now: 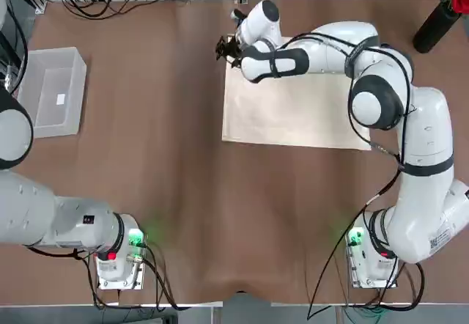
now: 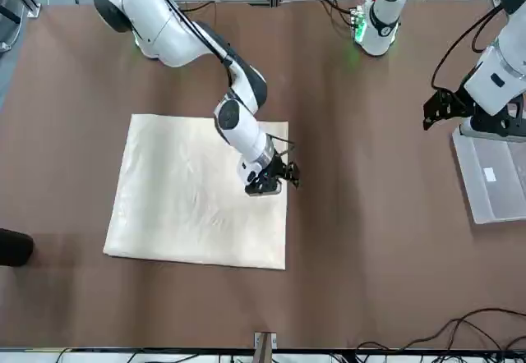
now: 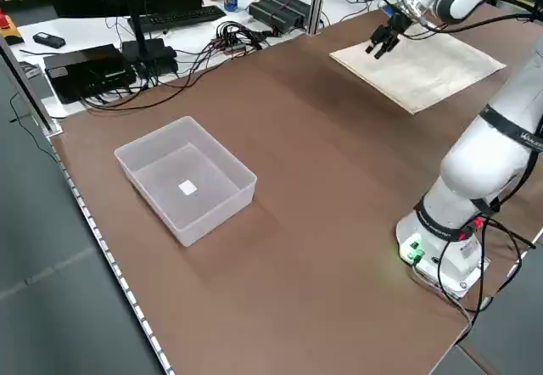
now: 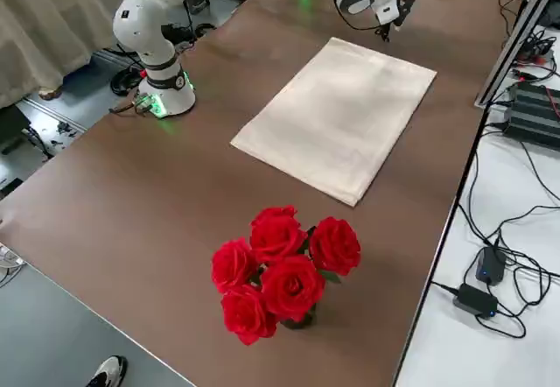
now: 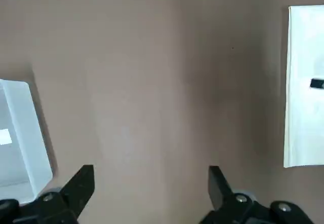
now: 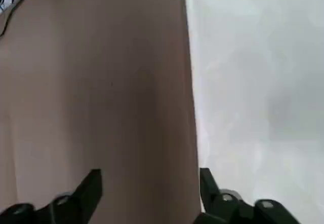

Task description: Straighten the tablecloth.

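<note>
The tablecloth (image 1: pixel 293 111) is a cream rectangle lying flat and spread on the brown sheet, right of the table's middle; it also shows in the front view (image 2: pixel 197 190) and the right side view (image 4: pixel 337 116). My right gripper (image 1: pixel 226 48) hovers above the middle of the cloth's left edge, open, with nothing between its fingers. In the right wrist view the right gripper (image 6: pixel 149 176) spans bare brown sheet, and the tablecloth's (image 6: pixel 258 82) edge runs beside one finger. My left gripper (image 2: pixel 440 110) hangs open and idle near the clear bin, at the table's left side.
A clear plastic bin (image 1: pixel 51 89) sits at the left of the table. A dark vase of red roses (image 4: pixel 280 269) stands at the far right corner. Cables and boxes line the far edge beyond the table. The brown sheet (image 1: pixel 161 177) covers the whole tabletop.
</note>
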Available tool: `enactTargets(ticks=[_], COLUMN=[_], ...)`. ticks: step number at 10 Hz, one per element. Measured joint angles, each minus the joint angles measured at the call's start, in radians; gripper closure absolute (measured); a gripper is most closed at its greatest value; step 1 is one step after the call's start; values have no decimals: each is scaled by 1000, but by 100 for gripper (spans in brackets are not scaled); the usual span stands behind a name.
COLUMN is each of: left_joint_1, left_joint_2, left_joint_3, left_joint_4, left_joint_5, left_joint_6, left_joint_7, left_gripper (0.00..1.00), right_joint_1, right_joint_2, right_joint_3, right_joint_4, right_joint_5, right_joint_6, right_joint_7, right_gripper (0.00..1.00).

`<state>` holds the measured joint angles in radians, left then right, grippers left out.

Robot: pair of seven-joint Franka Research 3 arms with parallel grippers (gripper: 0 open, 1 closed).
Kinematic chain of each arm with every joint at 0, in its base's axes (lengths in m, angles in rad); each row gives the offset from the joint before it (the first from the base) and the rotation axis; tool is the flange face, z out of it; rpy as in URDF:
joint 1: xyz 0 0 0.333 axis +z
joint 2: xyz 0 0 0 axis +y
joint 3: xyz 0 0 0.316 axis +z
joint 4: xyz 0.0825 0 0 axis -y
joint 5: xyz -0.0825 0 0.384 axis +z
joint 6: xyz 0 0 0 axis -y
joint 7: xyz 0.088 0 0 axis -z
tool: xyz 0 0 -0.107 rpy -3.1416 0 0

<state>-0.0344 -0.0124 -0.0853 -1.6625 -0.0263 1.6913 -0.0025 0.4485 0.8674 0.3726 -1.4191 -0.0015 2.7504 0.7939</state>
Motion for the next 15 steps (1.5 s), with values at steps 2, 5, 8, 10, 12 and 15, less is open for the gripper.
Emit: enactTargets(ticks=[2,5,8,10,12,15], left_joint_1=[0,0,0,0,0,0], left_joint_2=[1,1,1,1,1,2], left_joint_3=[0,0,0,0,0,0], left_joint_4=[0,0,0,1,1,2], left_joint_5=[0,0,0,0,0,0], left_joint_6=[0,1,1,1,1,1], left_joint_7=[0,0,0,0,0,0], left_gripper=[1,1,1,1,1,1], right_joint_1=[-74,-218,-383,-472,-557,-583], right_joint_2=[-26,-145,-284,-366,-452,-624], right_joint_3=[-4,-6,-7,-10,-16,-126], right_joint_4=[-9,-13,-17,-19,-38,-99], right_joint_5=[-2,-3,-3,-10,-20,-39], right_joint_6=[-45,-304,-652,-778,-840,-941], right_joint_7=[-34,-237,-475,-504,-590,-687], right_gripper=[0,0,0,0,0,0])
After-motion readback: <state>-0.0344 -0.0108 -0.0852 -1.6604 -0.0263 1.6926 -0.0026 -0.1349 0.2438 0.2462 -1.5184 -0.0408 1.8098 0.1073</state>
